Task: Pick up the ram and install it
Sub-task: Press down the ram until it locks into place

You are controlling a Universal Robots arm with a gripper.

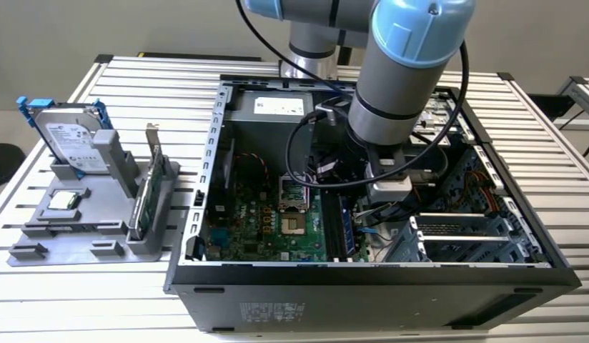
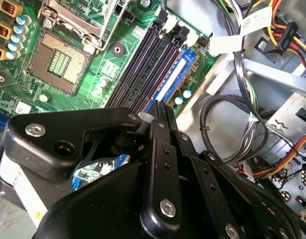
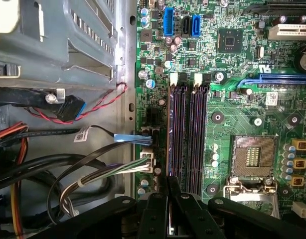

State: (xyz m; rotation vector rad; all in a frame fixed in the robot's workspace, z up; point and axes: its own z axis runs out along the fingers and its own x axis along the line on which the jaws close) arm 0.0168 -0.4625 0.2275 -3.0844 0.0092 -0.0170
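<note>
Exterior view: arm [image 1: 399, 78] reached down into the open computer case [image 1: 371, 279], wrist over the motherboard [image 1: 256, 229] at roughly 3 o'clock from the CPU socket [image 1: 289, 193]. The case lay on its side on a slatted table [image 1: 85, 300].

At 9 o'clock from the case stood a grey holder [image 1: 85, 250]. It carried a hard drive [image 1: 71, 139] in blue rails, upright, and a green card [image 1: 146, 196] with a metal bracket, on edge just beside the case wall.

Both wrist views: gripper [image 3: 168, 186] [image 2: 158, 107] sat low over the row of memory slots [image 3: 198, 134]. Fingers were drawn nearly together, leaving only a slim gap. The ram [image 2: 175, 74] [image 3: 169, 129] ran edge-on through that gap, pinched between the fingertips. It lay along the outermost slot, the one nearest the board's edge and the loose cables [image 3: 93, 169]. Its bluish face showed in the second wrist view, just a thin line in the first.

Could not tell whether the stick was fully seated. The neighbouring dark slots stood open beside it, with the socket [image 3: 252, 157] beyond them.
</note>
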